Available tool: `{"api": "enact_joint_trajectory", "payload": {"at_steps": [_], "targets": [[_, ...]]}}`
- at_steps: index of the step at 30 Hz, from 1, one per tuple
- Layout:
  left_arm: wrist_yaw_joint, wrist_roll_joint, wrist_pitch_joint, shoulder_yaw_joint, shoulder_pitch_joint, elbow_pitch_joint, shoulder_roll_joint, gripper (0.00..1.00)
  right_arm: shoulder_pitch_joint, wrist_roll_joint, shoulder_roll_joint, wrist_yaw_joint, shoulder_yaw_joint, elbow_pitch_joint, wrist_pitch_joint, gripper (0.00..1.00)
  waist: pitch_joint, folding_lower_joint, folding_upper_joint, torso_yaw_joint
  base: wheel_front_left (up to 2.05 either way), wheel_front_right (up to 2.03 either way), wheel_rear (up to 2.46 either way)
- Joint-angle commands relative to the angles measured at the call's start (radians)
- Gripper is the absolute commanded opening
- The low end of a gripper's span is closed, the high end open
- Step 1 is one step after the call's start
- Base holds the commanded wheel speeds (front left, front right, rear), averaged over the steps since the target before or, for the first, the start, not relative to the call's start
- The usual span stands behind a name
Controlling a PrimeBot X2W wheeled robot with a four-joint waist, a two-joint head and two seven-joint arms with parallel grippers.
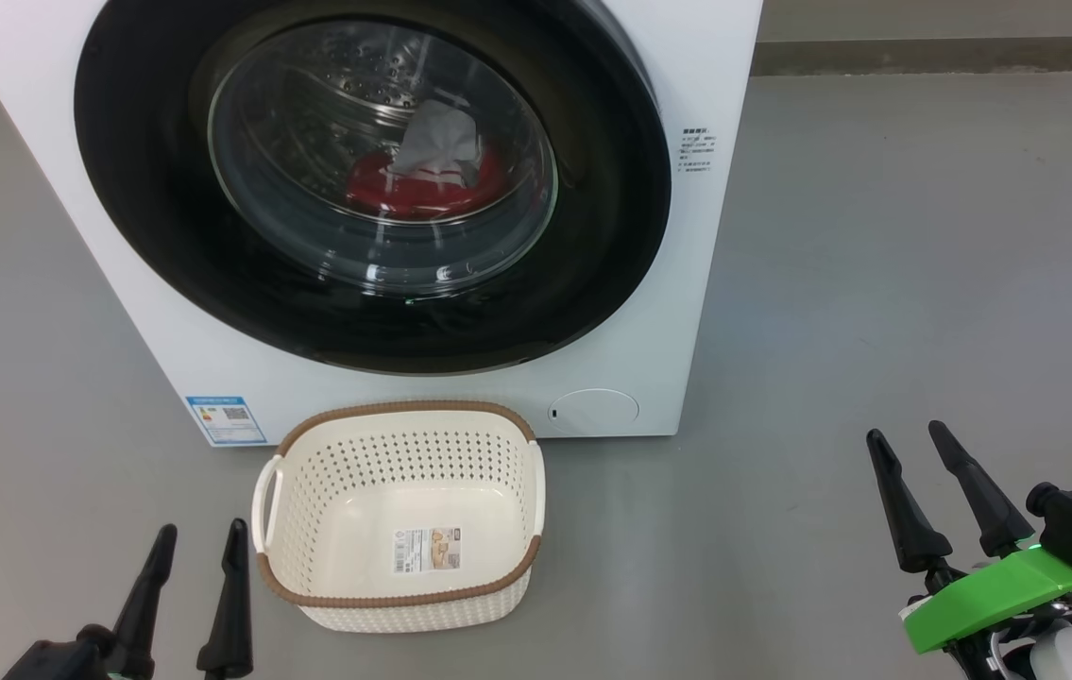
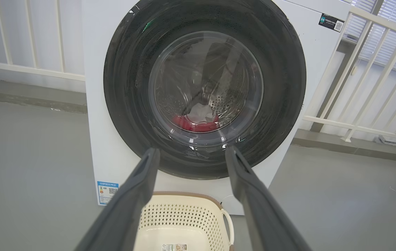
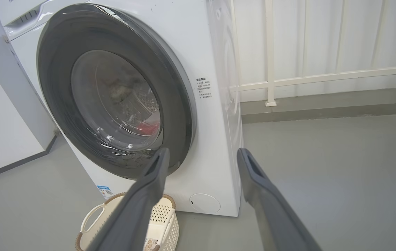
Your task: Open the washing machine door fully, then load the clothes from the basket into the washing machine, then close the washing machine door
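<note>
**Operator:** Where do things stand?

**Spotter:** Your washing machine door [image 1: 167,217] sits against the front of the washing machine [image 1: 252,373], its glass bowl bulging toward you. The clothes [image 1: 384,194] lie red and white on the drum floor behind that glass. The basket [image 1: 403,463] stands on the floor just in front of the machine, with nothing inside but its label sticker [image 1: 426,550].

**Operator:** And my grippers?

**Spotter:** Both are spread wide and hold nothing. Your left gripper [image 1: 202,527] hovers low, just left of the basket. Your right gripper [image 1: 904,431] hangs well off to the right, over the floor.

**Operator:** So what's left?

**Spotter:** Little, by my reading. Loading looks done and the door looks closed, though I cannot tell whether the latch has caught. If you want a confirming push, the door lies ahead of and above both sets of fingers. The left wrist view has it squarely between the fingers. The right wrist view has it off to the left, at a slant. Your left arm is the nearer and straighter one.
</note>
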Motion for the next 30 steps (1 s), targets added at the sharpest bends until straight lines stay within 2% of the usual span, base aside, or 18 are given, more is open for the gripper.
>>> {"api": "enact_joint_trajectory", "payload": {"at_steps": [1,30], "targets": [[0.007,-0.005,0.000,0.032,-0.023,-0.022,0.021,1.00,0.000,-0.005,-0.012,-0.002,0.016,-0.022,-0.005,1.00,0.000,0.0000,0.0000,0.000,0.00,0.00,0.00],[0.022,-0.019,-0.009,0.028,-0.029,-0.027,0.030,1.00,-0.004,-0.007,-0.010,-0.002,0.014,-0.019,-0.005,1.00,0.005,0.0000,0.0000,0.004,0.00,0.00,0.00]]}}
